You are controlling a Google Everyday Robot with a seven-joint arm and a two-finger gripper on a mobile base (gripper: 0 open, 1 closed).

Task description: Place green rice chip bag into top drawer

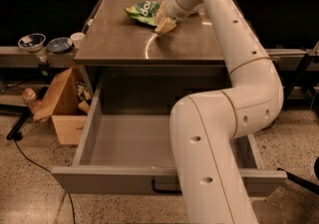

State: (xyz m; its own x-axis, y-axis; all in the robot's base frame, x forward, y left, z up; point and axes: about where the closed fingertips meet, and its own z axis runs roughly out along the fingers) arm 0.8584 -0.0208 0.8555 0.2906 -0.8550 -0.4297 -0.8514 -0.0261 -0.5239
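the white arm (224, 133) fills the foreground, rising beside the drawer front and bending back over the cabinet so that its far end reaches the rear of the grey countertop (114, 44). below that the top drawer (129, 143) stands pulled well out, its plain grey floor showing, open, i judge, so the bag can be lowered straight in from above. a cardboard box (62, 106) sits on the floor to the left, apart from the work. the green rice chip bag (142, 10) lies flat near the back of the countertop, not yet lifted. the gripper (165, 23) is down at the bag's right edge, touching or just beside it. whether it is open or closed on the bag i cannot tell. a low approach from the side would suit a thin, crinkly bag.
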